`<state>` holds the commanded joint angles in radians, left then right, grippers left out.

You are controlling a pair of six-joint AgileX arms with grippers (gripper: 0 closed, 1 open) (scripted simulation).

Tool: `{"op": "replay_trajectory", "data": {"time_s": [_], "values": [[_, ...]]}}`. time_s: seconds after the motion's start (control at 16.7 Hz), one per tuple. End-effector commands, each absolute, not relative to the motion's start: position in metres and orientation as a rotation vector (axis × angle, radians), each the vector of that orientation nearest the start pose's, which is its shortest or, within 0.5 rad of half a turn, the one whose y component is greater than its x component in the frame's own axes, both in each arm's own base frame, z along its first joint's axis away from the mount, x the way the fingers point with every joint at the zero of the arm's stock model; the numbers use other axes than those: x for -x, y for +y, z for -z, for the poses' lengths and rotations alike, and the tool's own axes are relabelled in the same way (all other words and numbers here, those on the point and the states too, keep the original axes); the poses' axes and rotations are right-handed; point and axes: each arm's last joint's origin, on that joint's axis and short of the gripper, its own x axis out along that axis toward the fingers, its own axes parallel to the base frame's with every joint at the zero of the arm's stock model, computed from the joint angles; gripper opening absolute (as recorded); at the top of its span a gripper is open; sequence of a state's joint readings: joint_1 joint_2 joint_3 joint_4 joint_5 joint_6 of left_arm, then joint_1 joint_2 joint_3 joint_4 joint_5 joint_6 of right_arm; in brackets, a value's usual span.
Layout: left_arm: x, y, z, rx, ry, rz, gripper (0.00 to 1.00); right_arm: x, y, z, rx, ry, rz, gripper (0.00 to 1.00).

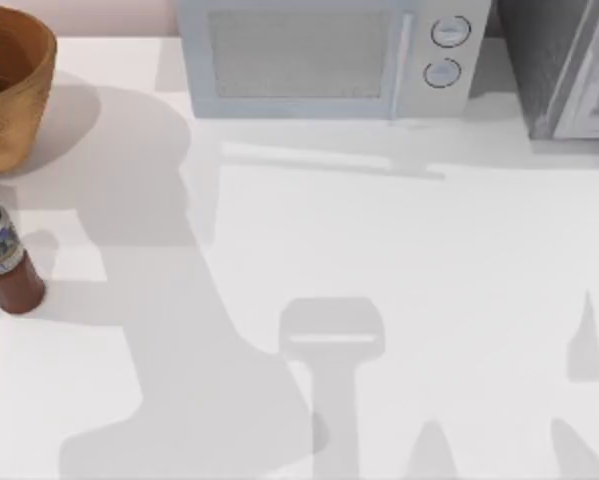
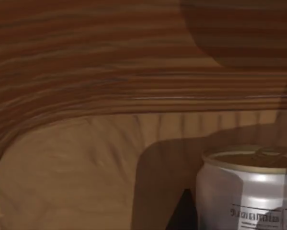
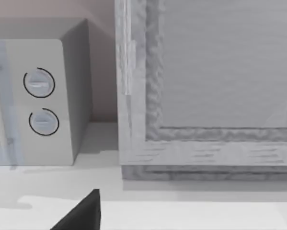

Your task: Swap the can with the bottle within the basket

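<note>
White tabletop runs across the top view, with a microwave (image 1: pixel 324 58) along the back edge and a grey appliance (image 1: pixel 569 70) at the back right corner. At the far left the basket (image 1: pixel 14 95) sits against the back of the table, a dark shape just inside its rim that I cannot identify. Well in front of it, apart from it, the bottle (image 1: pixel 7 265) stands on the table near the left edge, leaning a little.

From the left wrist view I am looking into the basket's ribbed inner wall (image 2: pixel 109 81), and the can (image 2: pixel 251 191) stands upright on its floor, close in. I cannot tell whether the left pincer is released or clenched. I judge the step is putting the can into the basket in place of the bottle — I would let go of the can's body and lift the fingers straight up so the basket wall is not dragged.

Over at the right wrist view I see the microwave's dials (image 3: pixel 40 103) and the grey appliance's front (image 3: pixel 205 86); a dark fingertip (image 3: pixel 83 213) pokes in low, its state unreadable — that arm looks idle.
</note>
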<state>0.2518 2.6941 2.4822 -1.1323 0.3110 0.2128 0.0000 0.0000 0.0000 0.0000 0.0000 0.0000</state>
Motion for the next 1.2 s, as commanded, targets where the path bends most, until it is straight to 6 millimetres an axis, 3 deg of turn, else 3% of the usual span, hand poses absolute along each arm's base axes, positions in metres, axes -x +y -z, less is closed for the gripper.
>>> {"op": "replay_trajectory", "data": {"time_s": [0.3, 0.36, 0.54, 0.72, 0.96, 1.2], "values": [[-0.522, 0.132, -0.126, 0.195, 1.273, 0.165, 0.0, -0.106, -0.001, -0.16, 0.0, 0.0, 0.0, 1.0], [-0.521, 0.128, -0.147, 0.186, 1.238, 0.173, 0.0, -0.106, -0.001, -0.16, 0.0, 0.0, 0.0, 1.0], [-0.518, 0.128, -0.149, 0.192, 1.246, 0.164, 0.0, -0.106, -0.001, -0.16, 0.0, 0.0, 0.0, 1.0], [-0.506, 0.124, -0.167, 0.19, 1.235, 0.14, 0.0, -0.106, -0.001, -0.16, 0.0, 0.0, 0.0, 1.0], [-0.472, 0.103, -0.229, 0.139, 1.123, 0.113, 0.0, -0.106, -0.001, -0.16, 0.0, 0.0, 0.0, 1.0], [-0.4, 0.07, -0.303, 0.063, 0.916, 0.088, 0.0, -0.106, -0.001, -0.16, 0.0, 0.0, 0.0, 1.0]]}}
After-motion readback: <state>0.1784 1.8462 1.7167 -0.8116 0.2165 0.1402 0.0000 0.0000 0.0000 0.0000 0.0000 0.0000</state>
